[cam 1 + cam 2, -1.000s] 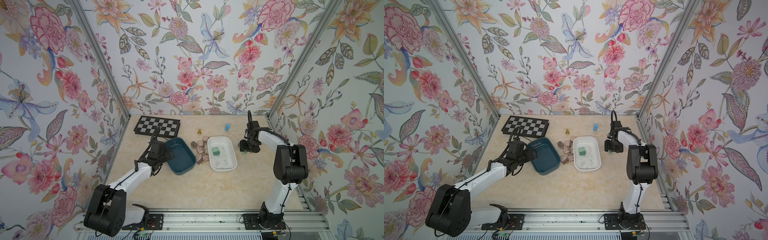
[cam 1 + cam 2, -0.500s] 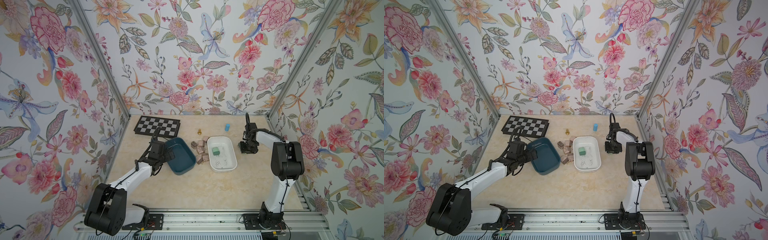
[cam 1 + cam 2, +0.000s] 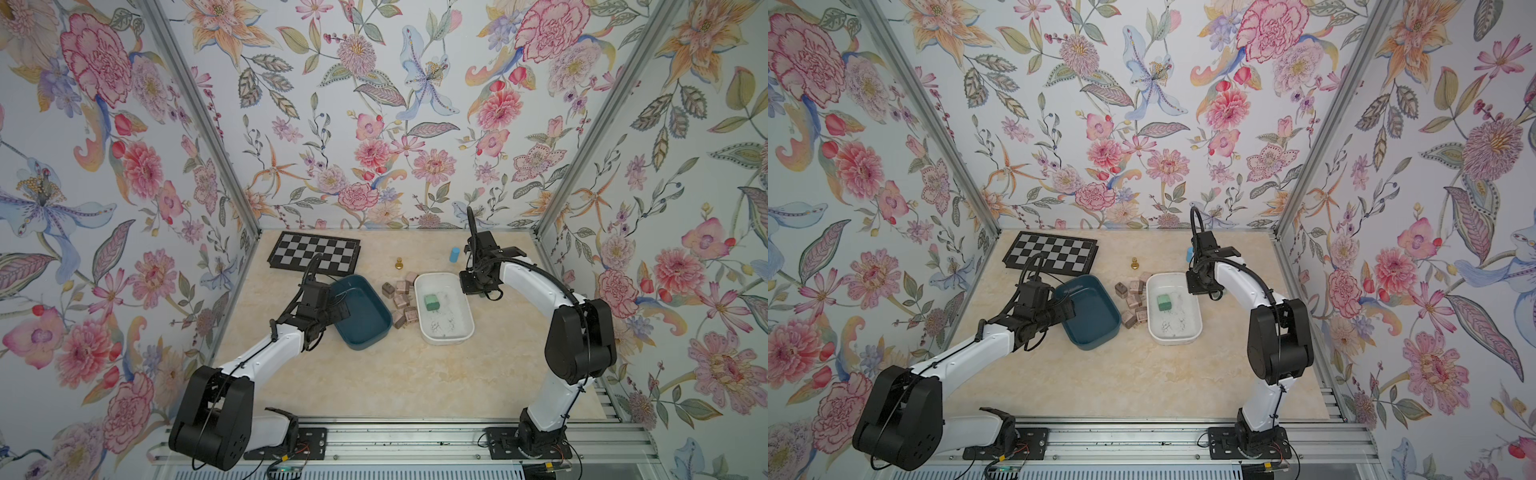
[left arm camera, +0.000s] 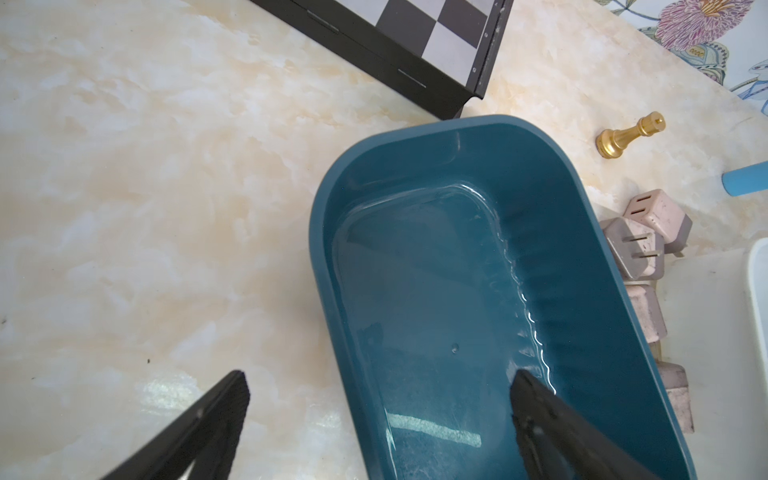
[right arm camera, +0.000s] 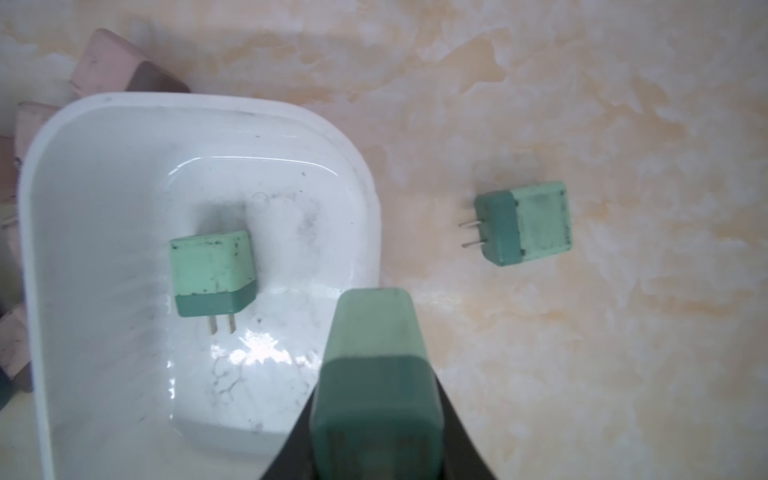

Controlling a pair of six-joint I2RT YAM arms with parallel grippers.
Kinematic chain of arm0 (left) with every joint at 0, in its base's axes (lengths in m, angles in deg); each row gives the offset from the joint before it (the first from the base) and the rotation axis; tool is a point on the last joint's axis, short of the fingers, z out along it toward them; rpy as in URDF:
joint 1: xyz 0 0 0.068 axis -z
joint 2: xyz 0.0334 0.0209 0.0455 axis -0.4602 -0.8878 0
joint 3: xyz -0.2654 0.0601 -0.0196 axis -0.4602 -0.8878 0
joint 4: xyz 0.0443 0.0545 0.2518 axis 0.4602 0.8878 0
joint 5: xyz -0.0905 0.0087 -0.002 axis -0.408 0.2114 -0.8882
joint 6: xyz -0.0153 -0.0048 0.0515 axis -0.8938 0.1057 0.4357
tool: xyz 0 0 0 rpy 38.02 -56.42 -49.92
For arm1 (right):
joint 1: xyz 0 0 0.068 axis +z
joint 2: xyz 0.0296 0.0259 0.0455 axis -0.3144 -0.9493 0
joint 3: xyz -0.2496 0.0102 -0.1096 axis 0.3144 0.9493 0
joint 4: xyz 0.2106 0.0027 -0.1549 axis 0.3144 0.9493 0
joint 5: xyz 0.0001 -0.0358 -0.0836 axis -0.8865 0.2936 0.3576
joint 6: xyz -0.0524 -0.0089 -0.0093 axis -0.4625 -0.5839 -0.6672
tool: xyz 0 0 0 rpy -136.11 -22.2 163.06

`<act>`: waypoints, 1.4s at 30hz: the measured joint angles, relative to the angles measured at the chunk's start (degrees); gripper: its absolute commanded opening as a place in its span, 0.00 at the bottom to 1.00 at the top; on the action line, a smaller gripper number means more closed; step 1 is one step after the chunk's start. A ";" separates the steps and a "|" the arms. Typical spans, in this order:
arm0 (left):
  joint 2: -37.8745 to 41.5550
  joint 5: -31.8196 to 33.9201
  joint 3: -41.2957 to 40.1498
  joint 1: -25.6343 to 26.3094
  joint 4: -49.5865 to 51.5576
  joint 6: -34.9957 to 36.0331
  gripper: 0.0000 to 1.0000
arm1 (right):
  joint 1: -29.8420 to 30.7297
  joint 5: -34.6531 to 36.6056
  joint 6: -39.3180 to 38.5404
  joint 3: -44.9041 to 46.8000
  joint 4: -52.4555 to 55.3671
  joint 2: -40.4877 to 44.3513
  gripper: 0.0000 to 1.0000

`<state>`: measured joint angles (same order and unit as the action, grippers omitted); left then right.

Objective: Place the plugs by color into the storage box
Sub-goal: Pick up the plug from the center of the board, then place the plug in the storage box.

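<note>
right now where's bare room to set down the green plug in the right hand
White bin: the half nearer the robot's base is bare; its lone green plug lies farther back. Teal bin: empty. Table around the loose green plug: bare. Crowded: pink plugs packed between the bins.

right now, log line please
right gripper shut on green plug | left gripper open at blue bin | white bin holds second green plug | pink plugs unsorted

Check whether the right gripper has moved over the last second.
Yes. In a top view the right gripper has shifted sideways toward the white box and now stands at its rim, shut on a green plug.
</note>
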<state>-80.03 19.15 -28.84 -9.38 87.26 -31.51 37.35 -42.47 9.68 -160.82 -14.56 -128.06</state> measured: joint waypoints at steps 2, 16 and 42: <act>0.00 -0.09 0.00 0.00 0.00 0.00 0.99 | 2.78 -0.07 0.87 -1.95 0.63 -0.74 0.28; 0.02 -0.07 0.00 0.00 0.02 0.00 1.00 | 5.62 0.33 3.52 -5.79 1.09 -15.76 0.28; 0.68 -0.04 -0.02 0.00 0.02 0.00 0.99 | 2.27 0.31 4.85 -8.07 0.94 -5.44 0.85</act>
<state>-79.35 19.11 -28.86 -9.38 87.28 -31.51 39.62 -42.16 14.53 -168.88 -13.62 -133.50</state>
